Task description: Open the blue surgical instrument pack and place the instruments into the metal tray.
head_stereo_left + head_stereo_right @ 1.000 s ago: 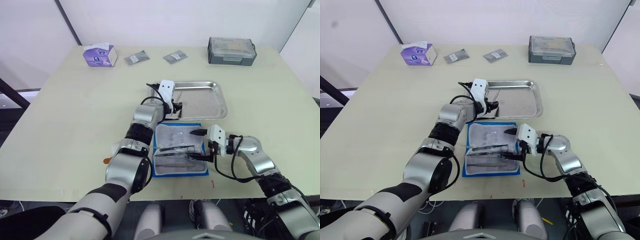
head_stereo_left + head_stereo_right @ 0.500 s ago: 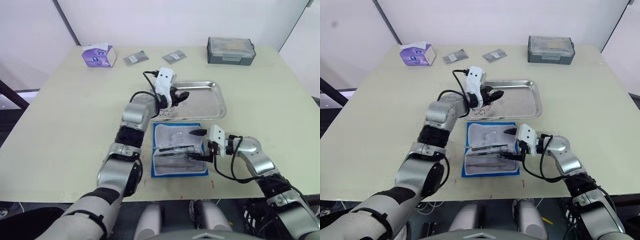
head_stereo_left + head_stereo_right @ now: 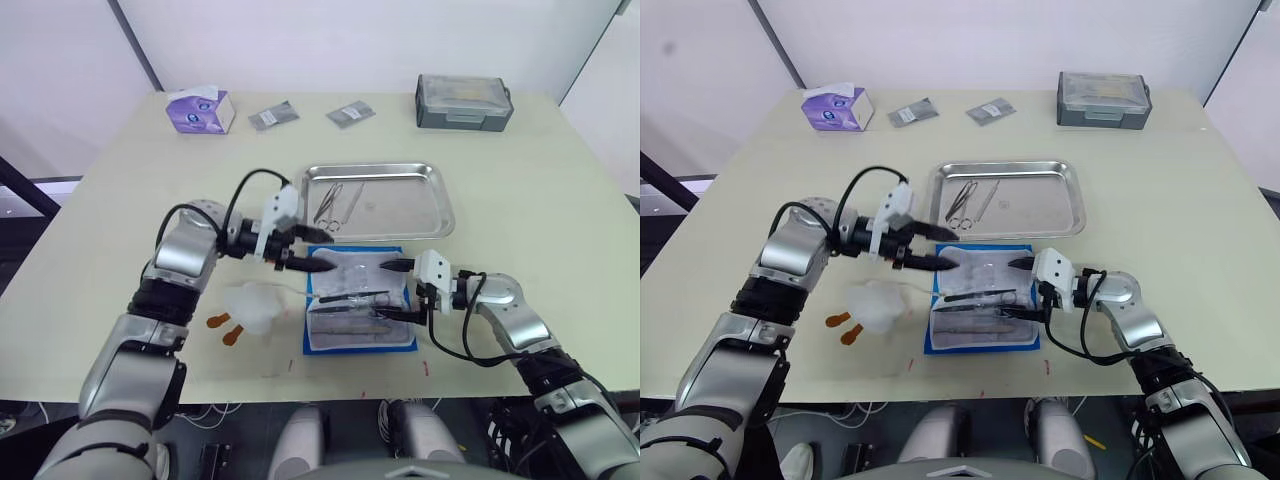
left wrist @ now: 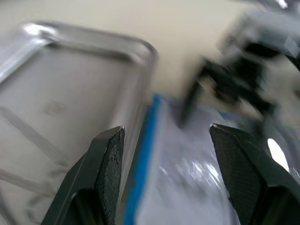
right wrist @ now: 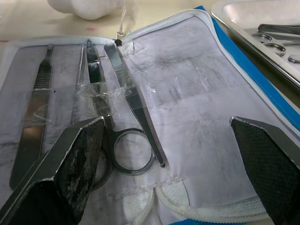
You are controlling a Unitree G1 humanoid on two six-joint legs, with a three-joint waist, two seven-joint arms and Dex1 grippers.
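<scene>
Possibly more instruments point(image 5: 117, 122) under clear film

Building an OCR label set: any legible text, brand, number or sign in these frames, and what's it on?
No text can be read in these frames.
Purple tissue box: print on the face, too small to read.
Two grey sachets: no legible marks.
Grey lidded box: a pale label on the lid, unreadable.
Blue surgical instrument pack: open, with faint grey smudges on the clear inside, not legible.
Metal tray: no markings seen.
</scene>
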